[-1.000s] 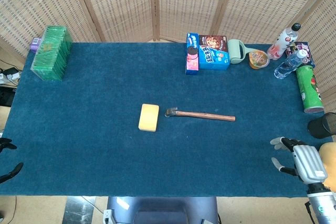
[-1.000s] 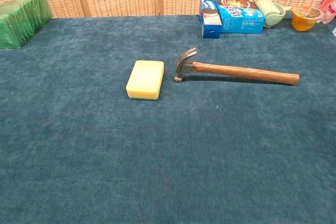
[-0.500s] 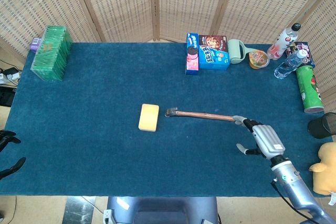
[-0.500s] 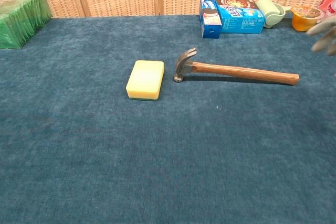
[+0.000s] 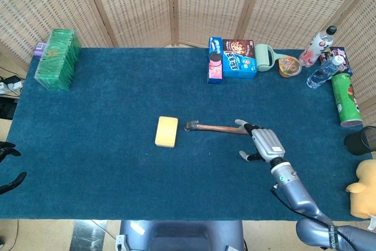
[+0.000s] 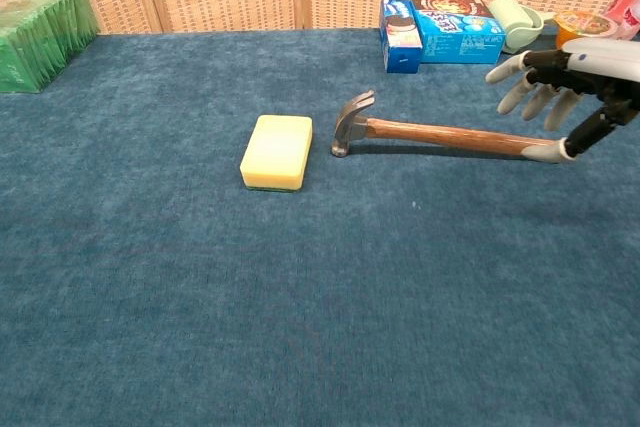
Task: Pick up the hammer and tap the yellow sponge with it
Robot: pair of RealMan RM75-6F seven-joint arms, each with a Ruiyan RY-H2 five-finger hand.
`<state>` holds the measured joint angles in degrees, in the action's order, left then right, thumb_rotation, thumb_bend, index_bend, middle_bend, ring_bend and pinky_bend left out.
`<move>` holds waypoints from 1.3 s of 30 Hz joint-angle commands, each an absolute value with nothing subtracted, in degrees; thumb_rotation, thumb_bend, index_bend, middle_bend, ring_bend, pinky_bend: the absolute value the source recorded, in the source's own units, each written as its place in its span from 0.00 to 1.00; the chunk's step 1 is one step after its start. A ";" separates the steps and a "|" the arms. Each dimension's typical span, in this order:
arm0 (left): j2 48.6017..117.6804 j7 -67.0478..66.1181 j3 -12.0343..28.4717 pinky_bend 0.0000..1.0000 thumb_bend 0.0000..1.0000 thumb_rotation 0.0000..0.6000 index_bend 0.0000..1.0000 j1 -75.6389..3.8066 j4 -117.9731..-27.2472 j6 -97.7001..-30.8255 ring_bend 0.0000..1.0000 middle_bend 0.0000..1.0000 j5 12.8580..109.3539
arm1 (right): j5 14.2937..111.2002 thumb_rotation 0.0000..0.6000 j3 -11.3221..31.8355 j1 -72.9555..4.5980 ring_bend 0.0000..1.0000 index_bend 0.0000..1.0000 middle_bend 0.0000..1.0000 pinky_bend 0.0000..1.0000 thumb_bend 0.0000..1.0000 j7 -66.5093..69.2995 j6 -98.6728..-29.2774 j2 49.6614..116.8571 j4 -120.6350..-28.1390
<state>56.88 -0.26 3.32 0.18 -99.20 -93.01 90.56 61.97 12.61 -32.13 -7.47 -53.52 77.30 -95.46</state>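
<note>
The yellow sponge [image 5: 166,131] [image 6: 277,151] lies flat near the middle of the blue table. Just to its right lies the hammer [image 5: 214,127] [image 6: 440,135], its metal head toward the sponge and its wooden handle pointing right. My right hand [image 5: 264,143] [image 6: 562,85] hovers open over the far end of the handle, fingers spread, with the thumb low beside the handle's tip; it grips nothing. My left hand [image 5: 8,166] shows only as dark fingers held apart at the table's left edge, holding nothing.
A green packet stack [image 5: 57,58] [image 6: 35,22] sits back left. Cookie boxes [image 5: 232,59] [image 6: 440,32], a green mug [image 5: 264,58], a jelly cup [image 5: 289,66], bottles [image 5: 317,45] and a green can [image 5: 345,99] line the back right. A black cup [image 5: 361,140] stands at the right edge.
My right hand has swept from the table's near right corner leftward and forward to above the end of the hammer handle. Hammer and sponge have stayed put; my left hand has moved slightly forward and up.
</note>
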 commanded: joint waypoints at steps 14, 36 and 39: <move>57.35 3.21 3.82 0.17 0.22 1.00 0.42 -0.53 -95.57 -91.37 0.23 0.33 87.88 | 51.33 1.00 14.56 -38.98 0.25 0.27 0.26 0.24 0.33 -16.32 -52.52 84.04 -89.25; 58.23 8.55 4.35 0.17 0.22 1.00 0.42 -0.72 -90.05 -90.19 0.23 0.33 85.04 | 37.31 1.00 14.80 -48.18 0.29 0.33 0.31 0.26 0.33 -26.13 -49.82 91.47 -79.95; 58.16 9.05 4.38 0.17 0.22 1.00 0.42 -0.39 -89.64 -90.48 0.23 0.33 84.63 | 36.02 1.00 14.74 -49.35 0.31 0.36 0.33 0.28 0.33 -27.32 -49.63 92.44 -78.55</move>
